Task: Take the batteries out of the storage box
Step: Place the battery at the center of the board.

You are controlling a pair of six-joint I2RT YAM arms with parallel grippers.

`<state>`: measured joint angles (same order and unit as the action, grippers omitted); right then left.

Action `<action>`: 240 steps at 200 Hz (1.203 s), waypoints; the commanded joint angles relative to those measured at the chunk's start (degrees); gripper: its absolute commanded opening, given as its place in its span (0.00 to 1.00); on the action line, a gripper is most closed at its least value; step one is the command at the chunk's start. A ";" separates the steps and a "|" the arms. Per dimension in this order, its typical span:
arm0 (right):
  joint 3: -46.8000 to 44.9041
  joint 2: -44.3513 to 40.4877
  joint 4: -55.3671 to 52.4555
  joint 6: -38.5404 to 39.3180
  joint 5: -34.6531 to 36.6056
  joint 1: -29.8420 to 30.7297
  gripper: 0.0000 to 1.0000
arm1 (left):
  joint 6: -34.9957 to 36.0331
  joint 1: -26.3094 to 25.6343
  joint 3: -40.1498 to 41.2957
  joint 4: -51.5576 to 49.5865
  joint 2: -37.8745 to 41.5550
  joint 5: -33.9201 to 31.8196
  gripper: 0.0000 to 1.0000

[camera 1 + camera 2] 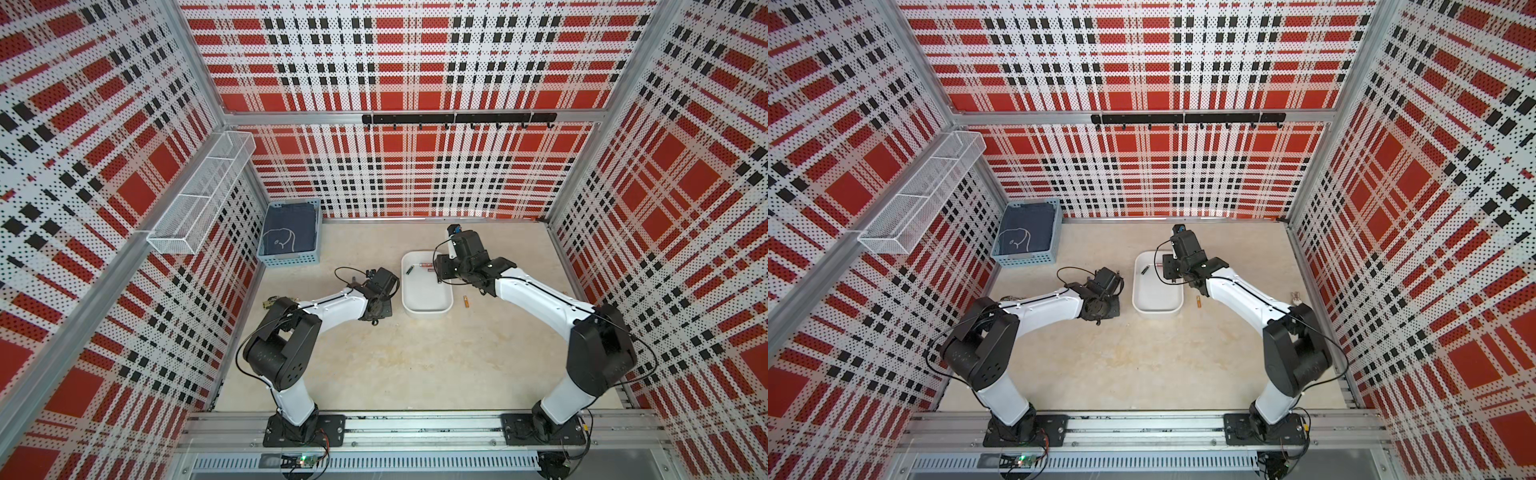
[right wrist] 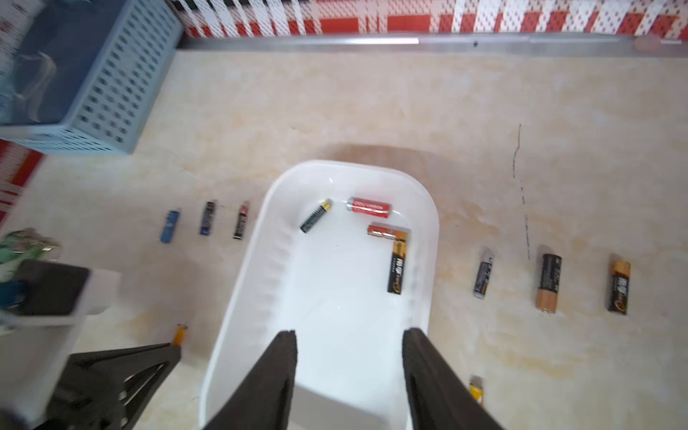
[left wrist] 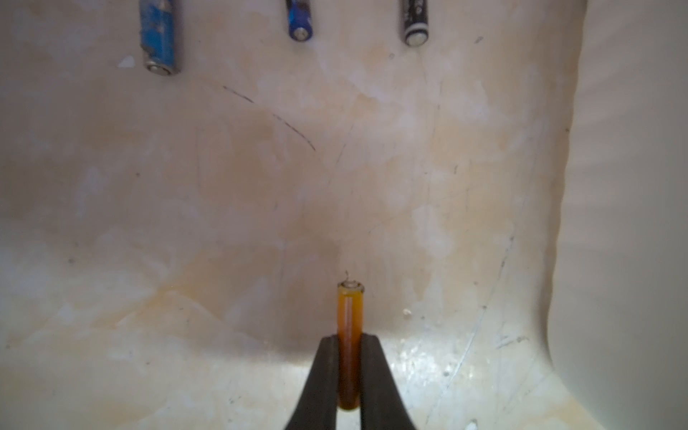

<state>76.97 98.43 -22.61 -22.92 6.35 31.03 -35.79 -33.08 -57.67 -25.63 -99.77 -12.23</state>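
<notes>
The storage box [image 1: 426,291] sat mid-worktop [image 1: 415,365], with four batteries [image 2: 368,210] in its far end. Left-hand cells [image 2: 207,217] and right-hand cells [image 2: 548,283] lay on the worktop beside it. A basket [image 1: 289,259] stood far left.

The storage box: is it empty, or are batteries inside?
Not empty. Four batteries lie inside the storage box: one green-black, two red, one black-and-gold.

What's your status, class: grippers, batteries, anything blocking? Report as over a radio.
Left gripper shut on orange battery, outside storage box. Right gripper open above box. Four batteries left inside. Nothing blocking them.
</notes>
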 commanded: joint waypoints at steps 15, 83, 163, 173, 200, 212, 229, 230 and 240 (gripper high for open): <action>8.87 8.50 -13.65 -1.78 6.26 0.49 0.50 | 0.55 -1.00 -1.30 2.63 -2.92 -0.79 0.00; 19.99 20.37 -18.94 -2.03 8.55 1.05 0.48 | 0.72 -1.46 -1.95 2.95 -4.91 -1.69 0.08; 30.48 30.30 -26.09 -5.22 11.59 3.13 0.47 | 1.58 -1.37 -3.77 1.23 -3.38 -3.08 0.32; 31.69 31.82 -26.69 -6.17 12.56 3.68 0.47 | 1.66 -1.37 -4.11 0.91 -3.01 -3.40 0.32; 35.71 35.86 -29.40 -10.61 15.96 4.31 0.48 | 1.86 -1.46 -4.76 0.14 -1.56 -4.29 0.36; 35.96 36.63 -29.10 -11.51 17.12 4.31 0.48 | 1.86 -1.38 -4.65 0.00 -0.52 -4.62 0.36; 35.74 37.24 -28.61 -12.08 18.20 4.34 0.48 | 2.00 -1.11 -4.81 -0.64 0.63 -4.82 0.36; 35.72 37.26 -28.58 -12.07 18.32 4.32 0.48 | 1.97 -1.07 -4.82 -0.69 0.67 -4.82 0.36; 35.71 37.40 -28.41 -12.16 18.80 4.31 0.48 | 2.20 -0.94 -4.90 -1.02 1.11 -5.02 0.36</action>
<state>111.77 134.80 -49.84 -32.67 21.76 35.35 -34.30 -34.22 -61.23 -25.12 -101.49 -15.75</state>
